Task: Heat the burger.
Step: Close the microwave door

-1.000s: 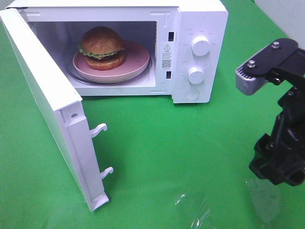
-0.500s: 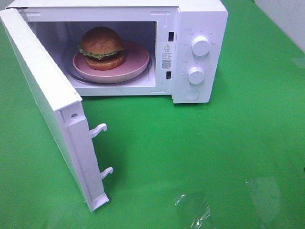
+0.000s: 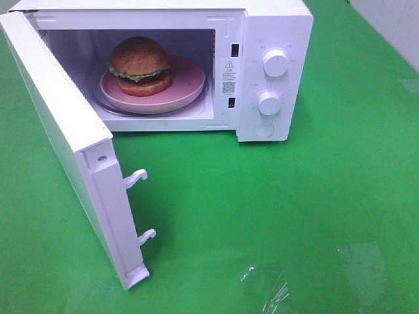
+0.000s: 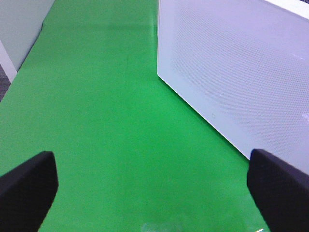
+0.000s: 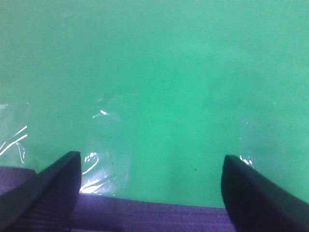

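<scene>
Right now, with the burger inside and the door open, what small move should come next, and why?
Probably move the left gripper against the outer face of the door and start pushing it shut. The burger already sits on the pink plate inside the microwave, the door stands wide open, and the left gripper, open and empty, faces that panel.

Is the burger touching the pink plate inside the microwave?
Touching. The exterior high view shows the burger resting on the pink plate, no gap under its bottom bun.
</scene>
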Motion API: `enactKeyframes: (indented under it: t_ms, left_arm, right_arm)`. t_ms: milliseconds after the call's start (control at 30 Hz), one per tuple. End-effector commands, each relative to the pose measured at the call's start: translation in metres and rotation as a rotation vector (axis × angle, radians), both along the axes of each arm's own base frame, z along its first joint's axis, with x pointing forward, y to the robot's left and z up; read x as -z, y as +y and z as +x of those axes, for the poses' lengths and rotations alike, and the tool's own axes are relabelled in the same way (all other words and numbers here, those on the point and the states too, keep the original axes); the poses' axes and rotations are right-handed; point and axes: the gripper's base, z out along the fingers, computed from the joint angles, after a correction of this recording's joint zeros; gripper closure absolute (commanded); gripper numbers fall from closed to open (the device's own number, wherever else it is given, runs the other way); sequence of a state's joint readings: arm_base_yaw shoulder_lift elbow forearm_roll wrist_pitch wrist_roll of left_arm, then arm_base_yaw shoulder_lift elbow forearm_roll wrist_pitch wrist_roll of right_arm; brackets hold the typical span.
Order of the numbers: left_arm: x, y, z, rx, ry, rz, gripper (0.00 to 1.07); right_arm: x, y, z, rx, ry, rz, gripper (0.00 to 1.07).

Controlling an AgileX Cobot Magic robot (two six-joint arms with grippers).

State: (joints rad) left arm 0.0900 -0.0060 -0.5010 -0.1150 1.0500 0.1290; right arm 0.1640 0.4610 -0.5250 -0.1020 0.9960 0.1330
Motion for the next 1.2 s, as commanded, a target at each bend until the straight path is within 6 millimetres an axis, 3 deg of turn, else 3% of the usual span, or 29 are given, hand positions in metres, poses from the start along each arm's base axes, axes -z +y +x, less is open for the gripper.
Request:
enactKeyframes:
  t_ms: [33,567,1200]
  left_arm:
    - [0.000,-0.001,-0.003,-0.002,-0.029,0.001,0.07]
    - [0.000,-0.001,-0.003,-0.002,-0.029,0.001,0.07]
    - [0.000,0.000,-0.002,-0.002,-0.026,0.000,0.07]
  right_arm:
    - [-0.002,-0.004,-0.016,0.040,-0.088,0.019,0.31]
    - [-0.008,-0.014,-0.070,0.050,-0.443,0.034,0.31]
    - [-0.007,-0.014,-0.074,0.048,-0.467,0.036,0.31]
